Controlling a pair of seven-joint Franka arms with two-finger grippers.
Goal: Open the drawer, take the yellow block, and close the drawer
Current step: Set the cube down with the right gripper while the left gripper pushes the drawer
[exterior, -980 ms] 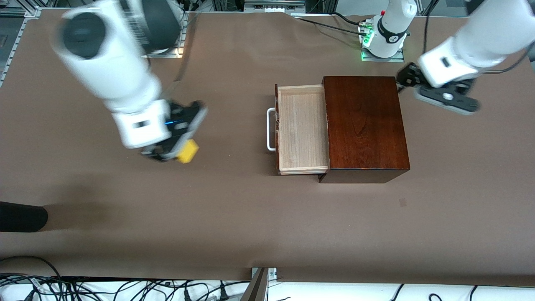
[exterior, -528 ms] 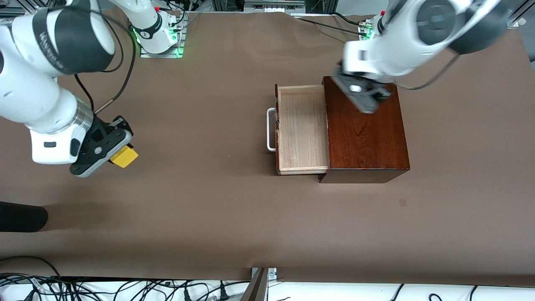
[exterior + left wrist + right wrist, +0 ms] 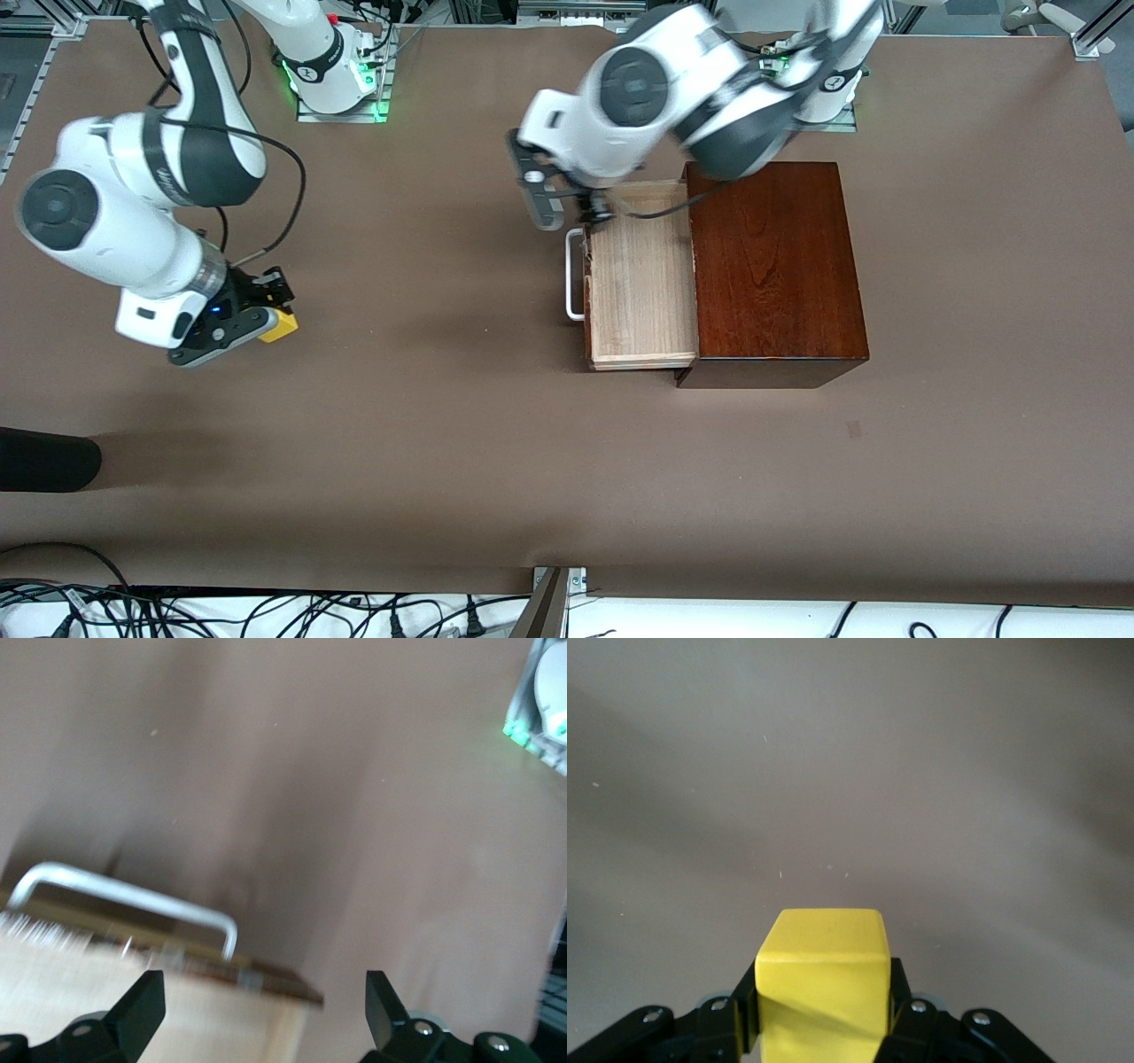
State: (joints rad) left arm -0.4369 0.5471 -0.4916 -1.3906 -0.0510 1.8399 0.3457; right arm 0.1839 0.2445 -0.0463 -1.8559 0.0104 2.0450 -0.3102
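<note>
right gripper (image 3: 266,321) clamping yellow block (image 3: 280,326) over bare tabletop | left gripper (image 3: 567,210), fingers apart, hovering over open drawer (image 3: 640,270) corner by white handle (image 3: 573,275)

Both arms: glossy white shells, rounded segments, black joint bands, dark circular joint caps. Black cables loop along right arm and trail from left arm's wrist. Bases white, bolted on metal plates, green lights glowing at base edges.

Right gripper (image 3: 232,326): black body, small blue light, white wrist block.

Left gripper (image 3: 563,200): black; fingers (image 3: 144,1005) black, wedge-shaped, silver screws at their roots.
</note>
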